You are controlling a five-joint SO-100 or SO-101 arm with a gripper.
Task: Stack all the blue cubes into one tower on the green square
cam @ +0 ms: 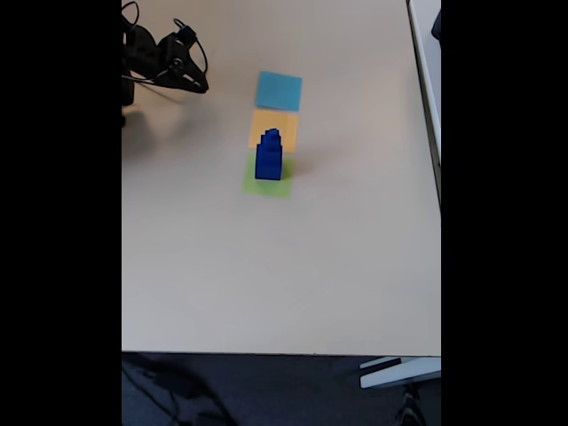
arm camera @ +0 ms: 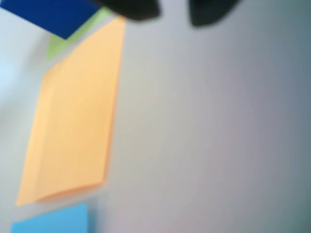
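You've got the tower [cam: 268, 156] of blue cubes standing just above frame center in the fixed view, a stepped dark-blue column that narrows toward its top. It sits on the green square [cam: 265, 184], which shows as a pale yellow-green patch around the tower's base, mostly below and to its left. Directly above that in the frame lies the orange square [cam: 273, 127], partly hidden behind the tower's upper steps, and above that the light-blue square [cam: 279, 90]. The three flat squares run in a near-vertical line up the beige table [cam: 266, 266].

Your arm is folded at the upper left of the fixed view, well apart from the tower. The gripper [cam: 197, 86] points right toward the squares and carries nothing. It's too small and dark there to read the jaws.

Wrist view is blurry. You see the two dark fingertips [arm camera: 138, 9] at the top edge with a strip of table visible between them, so the gripper [arm camera: 174, 12] reads as apart, nothing clamped. A blue cube [arm camera: 53, 14] fills the upper-left corner, with a sliver of the green square [arm camera: 73, 41] beside and under it. The orange square [arm camera: 75, 121] stretches down the left half of the frame, and a corner of the light-blue square [arm camera: 53, 222] pokes in at the bottom left. The right half is bare grey table [arm camera: 218, 136].
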